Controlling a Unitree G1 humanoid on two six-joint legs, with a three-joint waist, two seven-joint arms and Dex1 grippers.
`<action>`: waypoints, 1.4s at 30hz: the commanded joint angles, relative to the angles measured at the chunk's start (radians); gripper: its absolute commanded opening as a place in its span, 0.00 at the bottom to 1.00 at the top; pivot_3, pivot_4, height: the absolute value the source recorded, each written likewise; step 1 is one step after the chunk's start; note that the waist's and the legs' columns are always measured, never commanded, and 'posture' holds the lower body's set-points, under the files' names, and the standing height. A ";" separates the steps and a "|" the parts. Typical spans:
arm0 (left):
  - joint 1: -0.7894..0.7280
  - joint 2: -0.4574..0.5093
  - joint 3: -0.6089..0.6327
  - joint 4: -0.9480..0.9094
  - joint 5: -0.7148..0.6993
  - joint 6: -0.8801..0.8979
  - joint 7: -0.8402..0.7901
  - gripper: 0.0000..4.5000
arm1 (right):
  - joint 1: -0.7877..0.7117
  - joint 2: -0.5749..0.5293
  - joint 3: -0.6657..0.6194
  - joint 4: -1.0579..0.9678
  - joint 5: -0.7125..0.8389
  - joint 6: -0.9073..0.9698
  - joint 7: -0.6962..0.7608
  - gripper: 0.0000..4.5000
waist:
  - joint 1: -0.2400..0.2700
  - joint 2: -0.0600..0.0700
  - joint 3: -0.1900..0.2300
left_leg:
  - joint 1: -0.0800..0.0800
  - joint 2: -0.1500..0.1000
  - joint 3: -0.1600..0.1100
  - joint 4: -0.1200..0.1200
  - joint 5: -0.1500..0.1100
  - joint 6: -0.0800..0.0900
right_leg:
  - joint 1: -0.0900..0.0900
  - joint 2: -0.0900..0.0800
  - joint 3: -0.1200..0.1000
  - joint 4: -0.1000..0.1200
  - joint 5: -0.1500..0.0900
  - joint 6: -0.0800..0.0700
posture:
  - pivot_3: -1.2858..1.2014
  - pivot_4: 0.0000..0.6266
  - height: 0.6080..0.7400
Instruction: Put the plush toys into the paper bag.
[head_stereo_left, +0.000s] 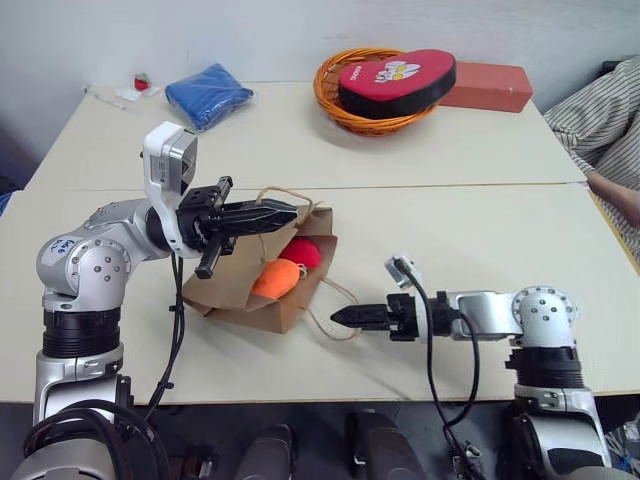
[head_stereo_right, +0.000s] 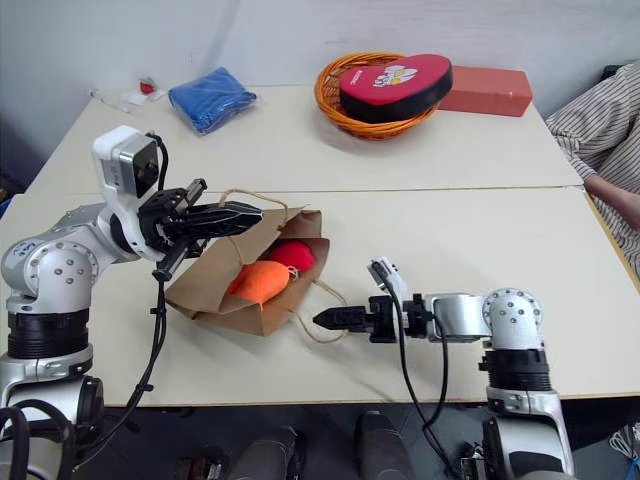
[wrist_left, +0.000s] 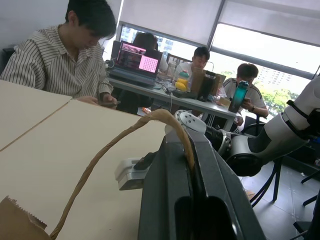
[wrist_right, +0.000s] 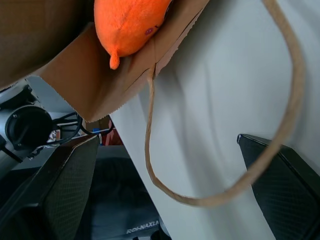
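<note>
The brown paper bag (head_stereo_left: 235, 290) lies on its side on the white table (head_stereo_left: 470, 230), its mouth facing my right arm. My left gripper (head_stereo_left: 284, 213) is shut on the bag's upper handle (wrist_left: 150, 119) and holds the mouth lifted. Both plush toys sit in the mouth: the orange one (head_stereo_left: 276, 278) in front and the red one (head_stereo_left: 303, 252) behind it. My right gripper (head_stereo_left: 340, 317) hovers low just outside the mouth, open with nothing held. Its fingers (wrist_right: 60, 185) straddle the lower handle loop (wrist_right: 280, 125), and the orange toy (wrist_right: 130, 25) shows just beyond.
At the table's far side stand an orange wicker basket (head_stereo_left: 330, 100) holding a red heart cushion (head_stereo_left: 395, 78), a red-brown box (head_stereo_left: 487, 85) and a folded blue cloth (head_stereo_left: 207, 93). A person's striped sleeve (head_stereo_left: 605, 120) reaches in at the right edge.
</note>
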 joint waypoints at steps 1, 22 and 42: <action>0.000 0.000 0.026 -0.035 -0.027 -0.012 0.003 0.00 | 0.019 0.005 0.059 -0.007 0.189 -0.147 -0.196 0.91 | 0.000 0.000 0.000 | 0.000 0.000 0.000 0.000 0.000 0.000 | 0.000 0.000 0.000 0.000 0.000 0.000 | 0.52 0.24 1.00; -0.021 -0.044 0.026 0.030 0.042 -0.146 0.039 0.00 | -0.158 -0.190 -0.167 -0.195 0.265 -0.300 0.024 0.01 | 0.005 0.001 0.001 | -0.002 0.000 0.000 0.001 -0.001 0.001 | 0.000 0.000 0.000 -0.001 0.000 0.000 | 0.52 0.24 1.00; -0.044 -0.132 0.095 0.127 0.104 -0.324 0.162 0.14 | -0.366 -0.162 -0.143 -0.089 0.265 -0.283 0.008 0.27 | 0.003 0.001 0.001 | -0.005 0.000 0.000 0.001 -0.001 0.002 | -0.001 0.000 -0.001 0.000 0.000 0.001 | 0.52 0.24 1.00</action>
